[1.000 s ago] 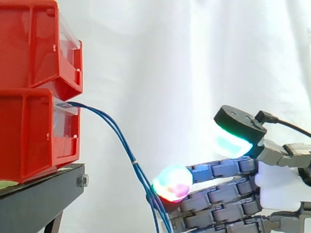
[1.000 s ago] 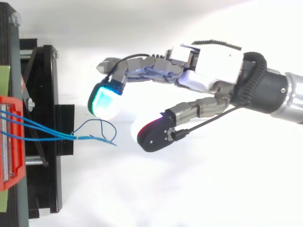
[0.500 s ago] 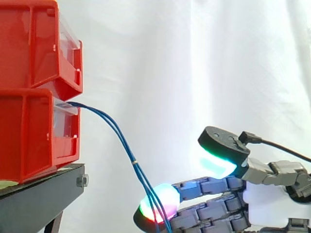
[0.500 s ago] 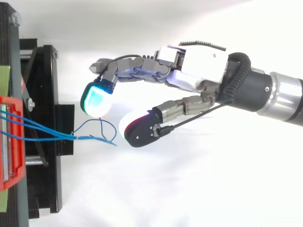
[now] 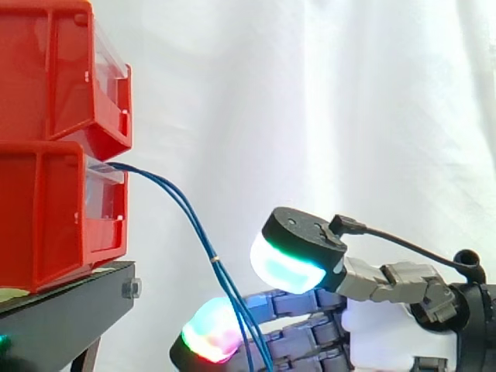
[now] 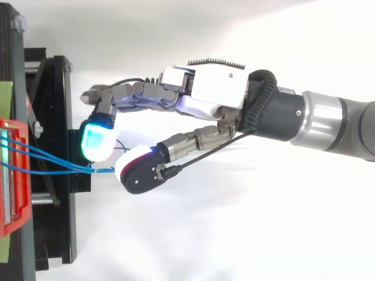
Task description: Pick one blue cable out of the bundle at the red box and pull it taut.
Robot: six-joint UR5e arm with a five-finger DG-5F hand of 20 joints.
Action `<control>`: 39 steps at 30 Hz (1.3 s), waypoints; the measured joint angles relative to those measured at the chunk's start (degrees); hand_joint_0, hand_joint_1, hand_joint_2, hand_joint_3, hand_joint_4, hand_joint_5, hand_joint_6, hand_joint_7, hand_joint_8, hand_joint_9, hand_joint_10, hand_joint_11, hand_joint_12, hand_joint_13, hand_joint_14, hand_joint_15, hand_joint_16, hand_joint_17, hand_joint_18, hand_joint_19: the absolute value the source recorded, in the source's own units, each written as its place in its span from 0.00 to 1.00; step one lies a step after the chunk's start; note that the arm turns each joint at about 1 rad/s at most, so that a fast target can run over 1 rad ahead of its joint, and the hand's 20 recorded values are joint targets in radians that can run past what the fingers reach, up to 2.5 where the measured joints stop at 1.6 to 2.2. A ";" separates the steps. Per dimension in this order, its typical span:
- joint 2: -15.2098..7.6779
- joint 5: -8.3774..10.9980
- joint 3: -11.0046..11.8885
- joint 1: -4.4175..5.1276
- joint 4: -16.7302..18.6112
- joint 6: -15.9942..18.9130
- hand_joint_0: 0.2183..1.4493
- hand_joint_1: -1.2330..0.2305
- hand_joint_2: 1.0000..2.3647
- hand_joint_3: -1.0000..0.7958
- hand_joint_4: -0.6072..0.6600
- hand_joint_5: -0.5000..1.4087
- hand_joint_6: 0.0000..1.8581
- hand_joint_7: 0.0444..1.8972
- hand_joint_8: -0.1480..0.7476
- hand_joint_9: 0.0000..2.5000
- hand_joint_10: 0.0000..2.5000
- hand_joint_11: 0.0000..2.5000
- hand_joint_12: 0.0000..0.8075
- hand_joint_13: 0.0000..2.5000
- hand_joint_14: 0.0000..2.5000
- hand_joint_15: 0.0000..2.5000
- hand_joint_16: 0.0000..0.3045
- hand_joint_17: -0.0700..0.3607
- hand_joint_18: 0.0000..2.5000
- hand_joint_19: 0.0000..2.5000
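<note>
Several thin blue cables (image 5: 190, 213) leave the lower red bin (image 5: 46, 217) and droop down to the right; from above, the blue cables (image 6: 53, 167) run off the bin's edge over the black stand. My hand (image 6: 205, 93) reaches in from the right with straight fingers and is open. In the side view the hand (image 5: 387, 341) sits low, and the cables cross in front of its fingers just right of the glowing fingertips (image 5: 211, 339). The thumb pad (image 5: 283, 267) hovers above them, apart from the cables. In the top view the cables' loose ends lie between fingers and thumb, not pinched.
A second red bin (image 5: 54, 70) is stacked on the lower one. Both rest on a black stand (image 5: 62, 310) at the left, whose frame (image 6: 58, 175) lies just under the fingertips. A white curtain hangs behind.
My hand has moved left and lower toward the bins. Its fingertips have gone from right of the cables to past them, and the thumb now covers the cables' loose ends from above.
</note>
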 measured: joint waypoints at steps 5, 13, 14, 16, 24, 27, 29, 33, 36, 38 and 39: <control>-0.16 -1.43 1.60 -0.02 0.29 -1.23 0.28 0.35 0.00 0.31 0.67 0.18 0.28 0.65 0.48 0.00 0.00 0.00 0.48 0.00 0.00 0.02 0.20 0.48 0.02 0.10; -0.19 -2.73 2.75 0.24 1.28 -7.97 0.29 0.30 0.00 0.33 0.68 0.19 0.29 0.68 0.50 0.03 0.00 0.00 0.50 0.02 0.00 0.00 0.20 0.49 0.07 0.07; -0.19 -2.72 2.75 0.27 1.47 -8.58 0.30 0.30 0.01 0.34 0.67 0.19 0.29 0.67 0.50 0.03 0.00 0.00 0.50 0.03 0.00 0.00 0.20 0.49 0.07 0.07; -0.19 -2.66 2.76 0.29 1.63 -9.08 0.31 0.30 0.01 0.34 0.67 0.19 0.29 0.68 0.50 0.03 0.00 0.00 0.50 0.03 0.00 0.00 0.20 0.48 0.07 0.07; -0.19 -2.47 2.79 0.29 2.08 -9.66 0.31 0.31 0.01 0.36 0.67 0.18 0.35 0.59 0.51 0.05 0.00 0.00 0.50 0.04 0.00 0.01 0.20 0.48 0.09 0.07; -0.19 -2.61 2.79 0.15 2.13 -9.63 0.31 0.32 0.01 0.38 0.65 0.18 0.39 0.57 0.52 0.06 0.00 0.00 0.50 0.04 0.00 0.01 0.20 0.48 0.09 0.08; -0.19 -2.69 2.78 0.05 2.14 -9.57 0.31 0.32 0.01 0.42 0.65 0.17 0.42 0.56 0.52 0.06 0.00 0.00 0.50 0.05 0.00 0.01 0.20 0.48 0.09 0.08; -0.19 -2.56 2.80 -0.02 2.20 -9.47 0.30 0.33 0.02 0.48 0.65 0.16 0.45 0.54 0.52 0.06 0.00 0.01 0.50 0.05 0.00 0.01 0.20 0.48 0.10 0.08; -0.19 -2.48 2.81 -0.03 2.22 -9.44 0.30 0.33 0.02 0.51 0.64 0.16 0.45 0.55 0.52 0.06 0.00 0.01 0.50 0.05 0.00 0.01 0.20 0.48 0.10 0.08; -0.19 -2.48 2.87 -0.03 2.23 -9.44 0.31 0.33 0.02 0.51 0.64 0.16 0.46 0.54 0.53 0.07 0.00 0.01 0.50 0.05 0.00 0.01 0.20 0.48 0.10 0.07; -0.19 -2.51 2.89 -0.05 2.23 -9.44 0.32 0.32 0.02 0.51 0.63 0.16 0.46 0.54 0.53 0.07 0.00 0.01 0.50 0.05 0.00 0.00 0.20 0.48 0.11 0.07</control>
